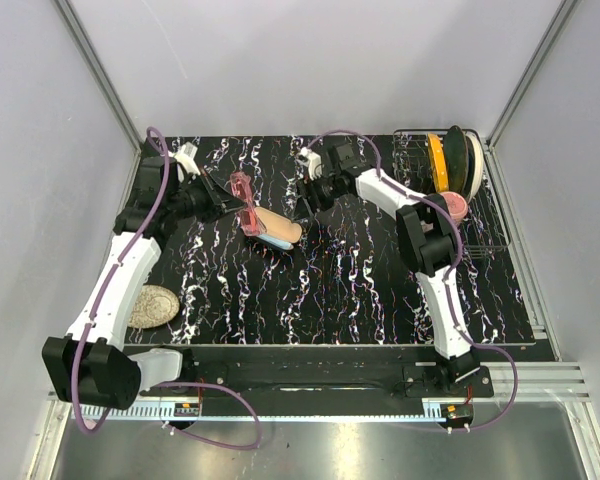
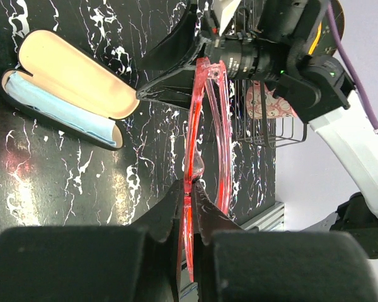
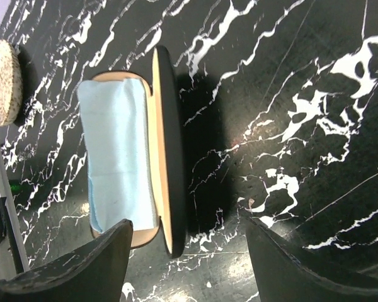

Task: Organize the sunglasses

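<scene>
No text, label or number can be read anywhere

I'm seeing the sunglasses (image 1: 243, 195) hanging clear above the table (image 1: 360, 290), at about ten o'clock from its middle. They're showing a thin translucent red-pink frame and pink-tinted lenses. They're standing edge-on, with the left gripper (image 2: 188, 192) pinching the middle and a lens sticking out on each side. I cannot tell whether the arms are lying fully folded.
</scene>
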Controlling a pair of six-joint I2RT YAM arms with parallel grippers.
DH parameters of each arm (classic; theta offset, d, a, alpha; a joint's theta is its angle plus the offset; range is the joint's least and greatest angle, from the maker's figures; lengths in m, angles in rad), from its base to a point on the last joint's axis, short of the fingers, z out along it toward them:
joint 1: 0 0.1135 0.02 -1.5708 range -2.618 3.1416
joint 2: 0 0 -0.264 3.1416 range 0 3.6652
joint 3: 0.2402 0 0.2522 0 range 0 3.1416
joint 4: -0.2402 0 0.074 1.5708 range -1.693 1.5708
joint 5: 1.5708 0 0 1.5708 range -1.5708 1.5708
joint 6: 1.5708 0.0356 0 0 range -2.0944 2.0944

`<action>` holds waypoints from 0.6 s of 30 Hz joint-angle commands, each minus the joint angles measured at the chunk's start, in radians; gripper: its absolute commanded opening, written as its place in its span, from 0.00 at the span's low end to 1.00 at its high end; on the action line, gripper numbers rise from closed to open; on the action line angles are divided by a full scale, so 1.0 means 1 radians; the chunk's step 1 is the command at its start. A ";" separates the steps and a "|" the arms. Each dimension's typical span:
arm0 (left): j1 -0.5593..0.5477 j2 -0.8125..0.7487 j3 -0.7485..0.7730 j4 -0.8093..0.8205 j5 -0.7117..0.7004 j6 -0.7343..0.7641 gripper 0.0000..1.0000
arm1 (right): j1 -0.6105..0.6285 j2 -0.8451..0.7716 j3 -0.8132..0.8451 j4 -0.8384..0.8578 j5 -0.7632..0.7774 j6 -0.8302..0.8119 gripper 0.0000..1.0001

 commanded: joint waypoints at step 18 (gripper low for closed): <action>0.024 0.007 -0.015 0.040 0.025 0.031 0.00 | 0.033 0.044 -0.061 0.146 -0.072 0.053 0.40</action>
